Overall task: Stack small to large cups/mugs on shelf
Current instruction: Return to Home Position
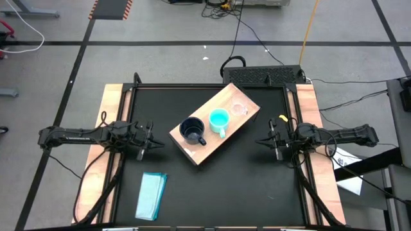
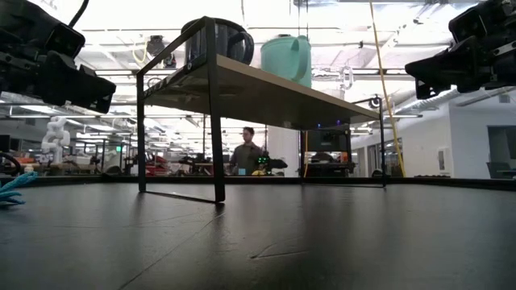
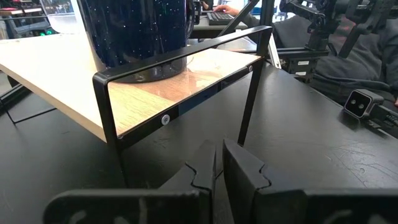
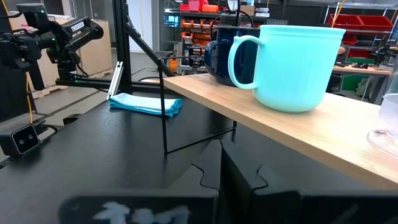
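Observation:
The wooden shelf [image 1: 215, 123] stands on thin black legs [image 2: 214, 121] at the table's middle, lying aslant. On it stand three cups in a row: the dark navy mug [image 1: 192, 131] at the near-left end, the turquoise mug [image 1: 219, 120] in the middle, the clear cup [image 1: 239, 109] at the far-right end. My left gripper [image 1: 156, 141] is shut and empty, left of the shelf. My right gripper [image 1: 260, 140] is shut and empty, right of the shelf. The navy mug shows in the left wrist view [image 3: 140, 31], the turquoise mug in the right wrist view [image 4: 292, 65].
A flat pale-teal cloth [image 1: 151, 195] lies near the table's front left. Wooden side rails [image 1: 109, 102] border the black table top. In the low view a person [image 2: 246, 153] shows in the room far behind the table.

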